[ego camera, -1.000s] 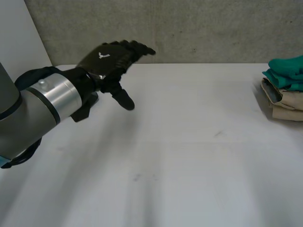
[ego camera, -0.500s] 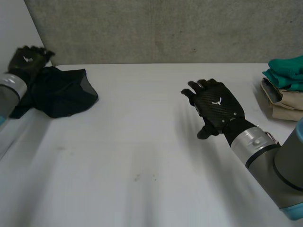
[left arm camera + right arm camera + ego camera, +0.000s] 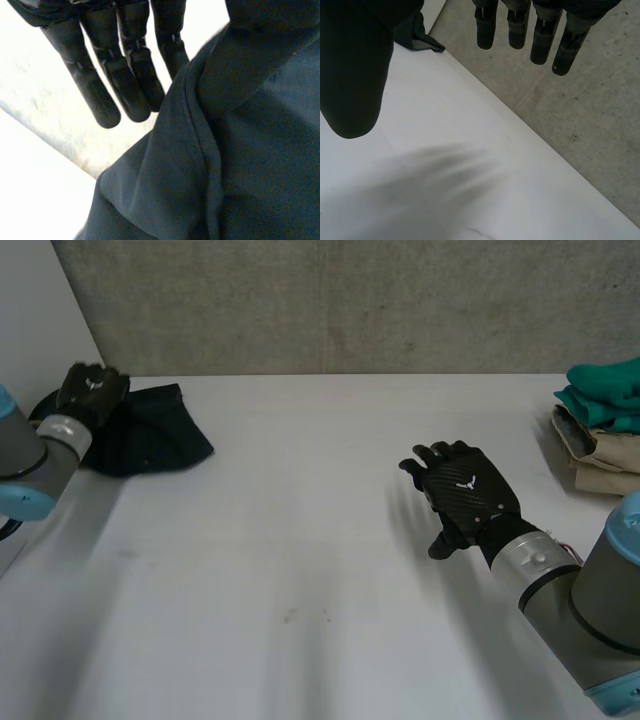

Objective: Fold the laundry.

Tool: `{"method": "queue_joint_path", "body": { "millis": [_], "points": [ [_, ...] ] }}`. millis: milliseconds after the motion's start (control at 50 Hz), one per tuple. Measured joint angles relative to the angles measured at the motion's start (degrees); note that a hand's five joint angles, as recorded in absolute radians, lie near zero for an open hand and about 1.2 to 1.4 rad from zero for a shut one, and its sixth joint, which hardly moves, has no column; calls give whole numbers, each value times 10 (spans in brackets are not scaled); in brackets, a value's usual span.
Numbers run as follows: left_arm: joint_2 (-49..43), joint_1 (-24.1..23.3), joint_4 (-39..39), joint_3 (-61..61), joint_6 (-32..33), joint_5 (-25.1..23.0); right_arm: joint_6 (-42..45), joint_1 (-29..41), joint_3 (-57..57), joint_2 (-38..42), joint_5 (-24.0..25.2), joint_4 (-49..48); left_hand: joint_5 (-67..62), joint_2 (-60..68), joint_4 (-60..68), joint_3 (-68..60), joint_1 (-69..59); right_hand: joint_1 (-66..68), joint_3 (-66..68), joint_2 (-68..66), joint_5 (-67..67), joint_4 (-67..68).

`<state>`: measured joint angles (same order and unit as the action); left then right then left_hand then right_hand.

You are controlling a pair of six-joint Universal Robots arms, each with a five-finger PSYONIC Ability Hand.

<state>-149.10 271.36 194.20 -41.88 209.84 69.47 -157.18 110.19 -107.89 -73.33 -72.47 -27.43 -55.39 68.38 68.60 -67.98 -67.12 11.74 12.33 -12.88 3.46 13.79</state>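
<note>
Left hand (image 3: pixel 90 388) is settling on the dark garment (image 3: pixel 160 430), fingers (image 3: pixel 125 85) straight, not clenching.
Garment, newly brought in, is lying bunched at the worktop's (image 3: pixel 300 560) far left corner; right hand (image 3: pixel 465 496), open, is drawing back slightly, so folding is only starting.

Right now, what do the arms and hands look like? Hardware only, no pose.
Both hands are black. The right hand has a carbon-weave back plate with a small white emblem; the left hand has a white emblem too. Each sits on a silver wrist ring. The left arm and right arm are grey cylinders with light-blue caps.
</note>
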Motion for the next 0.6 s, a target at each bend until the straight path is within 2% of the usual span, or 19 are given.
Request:
{"method": "queue_joint_path", "body": {
  "millis": [20,80,140,200,240,260,340,380,400,420,500,520,600],
  "points": [
    [0,0,0,0,0,0,0,0,0,0,0,0,0,0,0,0,0,0,0,0,0,0],
    [97,-38,34,-98,-41,6,0,-11,6,1,-4,0,0,0,0,0,0,0,0,0,0,0],
    [145,-60,50,-151,-67,1,-1,-17,9,1,-8,0,0,1,0,-1,0,0,0,0,0,0],
    [254,-123,82,-281,-134,-42,-2,-34,19,-2,-34,2,0,1,1,-2,0,0,0,0,0,0],
    [278,-142,87,-314,-150,-59,-3,-40,22,-3,-46,3,0,1,1,-3,0,0,0,0,0,0],
    [307,-171,91,-358,-171,-85,-4,-46,26,-5,-61,4,0,1,1,-4,0,0,0,0,0,0],
    [349,-241,93,-445,-206,-140,-4,-64,35,-13,-95,7,2,-5,0,-6,5,0,0,0,0,0],
    [360,-279,92,-483,-216,-160,-4,-72,39,-17,-106,8,116,-142,-130,121,142,0,0,0,0,0],
    [364,-296,91,-498,-219,-167,-4,-76,40,-19,-110,8,224,-247,-248,238,264,0,0,0,0,0],
    [367,-311,91,-511,-221,-172,-4,-79,42,-20,-112,8,270,-293,-294,283,314,0,0,0,0,0],
    [376,-345,89,-540,-222,-177,-4,-85,46,-22,-115,9,270,-293,-294,283,314,0,0,0,0,0],
    [378,-349,88,-543,-221,-176,-4,-85,46,-22,-115,9,527,-557,-562,550,556,0,0,0,0,0],
    [403,-342,79,-552,-221,-157,-3,-84,61,-22,-112,16,527,-559,-564,551,556,0,0,0,0,0]
  ]
}}
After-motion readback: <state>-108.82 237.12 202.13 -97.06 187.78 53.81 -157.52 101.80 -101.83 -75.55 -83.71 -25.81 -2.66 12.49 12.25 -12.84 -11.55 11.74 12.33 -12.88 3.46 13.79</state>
